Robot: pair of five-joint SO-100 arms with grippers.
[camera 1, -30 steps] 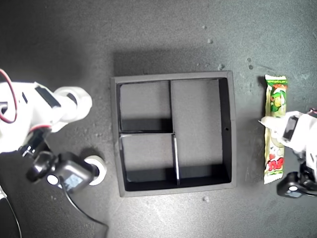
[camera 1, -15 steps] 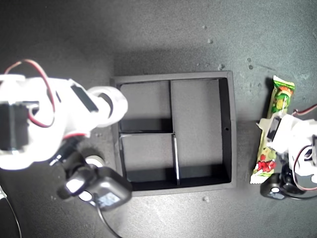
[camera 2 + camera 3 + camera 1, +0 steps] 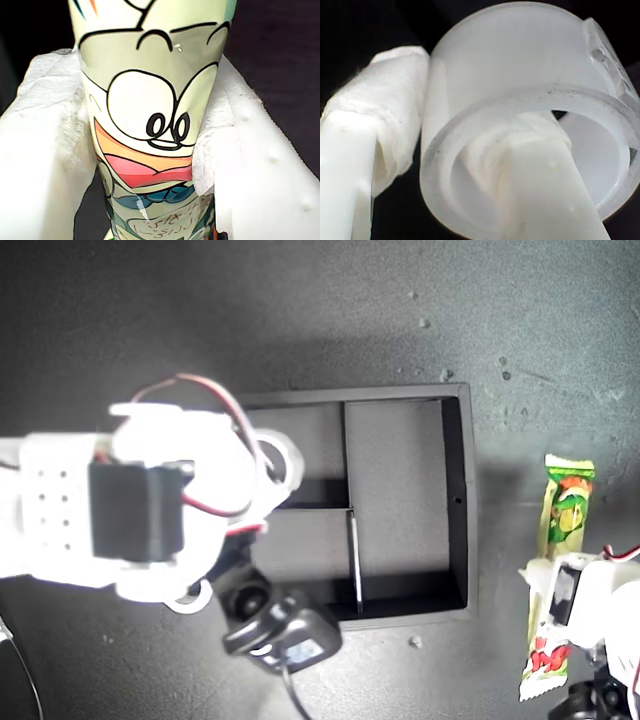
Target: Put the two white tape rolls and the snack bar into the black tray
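The snack bar (image 3: 150, 125) wrapper is glossy printed film. The tape roll (image 3: 520, 100) looks like smooth, milky, semi-translucent plastic. Claw fingers (image 3: 375, 150) are white plastic wrapped in what might be fuzzy cloth tape. The black tray (image 3: 460, 500) is matt, and the worktop (image 3: 300, 310) is dark and grainy.

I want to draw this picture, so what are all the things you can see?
black tray: one, matte black, three compartments, middle of the exterior view.
held tape roll: one, white, above the tray's upper-left compartment in the exterior view.
second tape roll: one, white, mostly hidden under the arm, outside the tray.
snack bar: one, green, red and white, exterior view's right.
table: dark grey, pale specks.
my first end effector: white, gripping the snack bar.
my second end effector: white, gripping the held tape roll.
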